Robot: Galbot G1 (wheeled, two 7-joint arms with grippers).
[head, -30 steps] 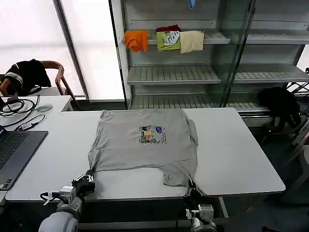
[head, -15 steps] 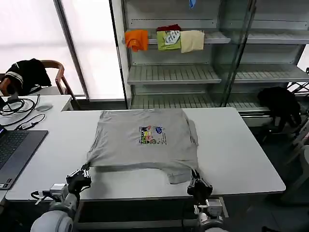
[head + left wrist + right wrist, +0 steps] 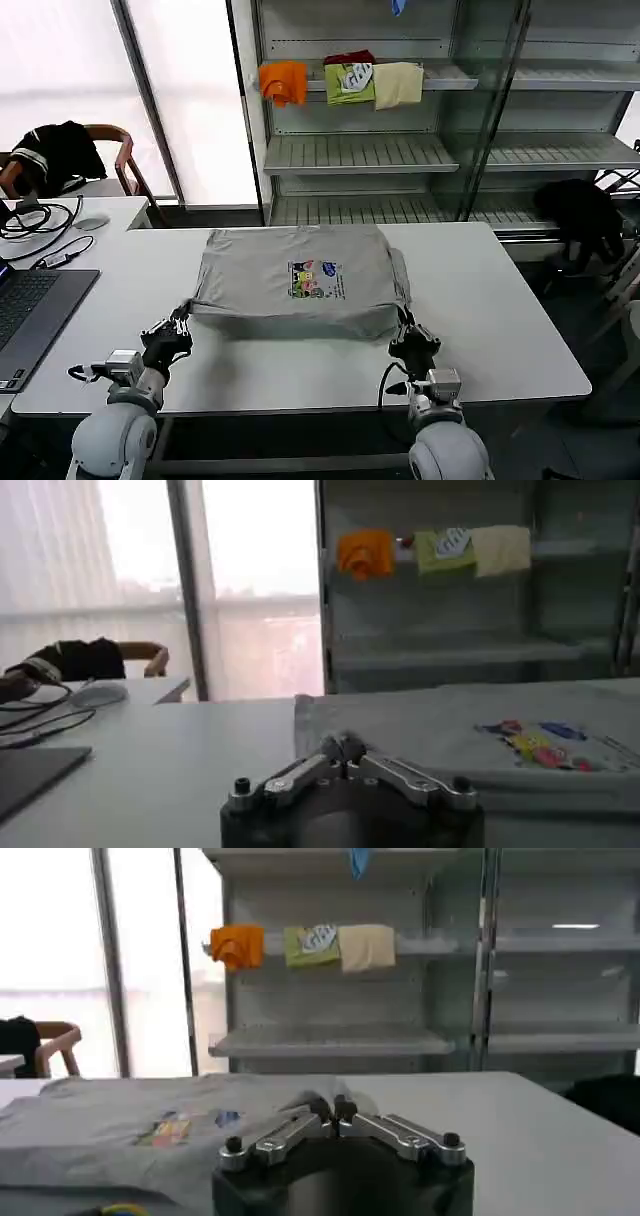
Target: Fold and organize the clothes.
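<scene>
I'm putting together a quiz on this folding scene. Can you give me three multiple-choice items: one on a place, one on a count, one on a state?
1. Where does the grey T-shirt lie?
A. On the white table
B. On a shelf
C. On the chair

2. How many folded cloths hang side by side on the upper shelf?
A. One
B. Three
C. Five

3. What are the two end effectors doing?
A. Both open above the laptop
B. Both shut on the shirt's near edge
C. Both resting on the shelf

Answers:
1 A: the shirt is spread on the table.
2 B: orange, green and cream.
3 B: the left end effector and right end effector each pinch a near corner, lifted.
</scene>
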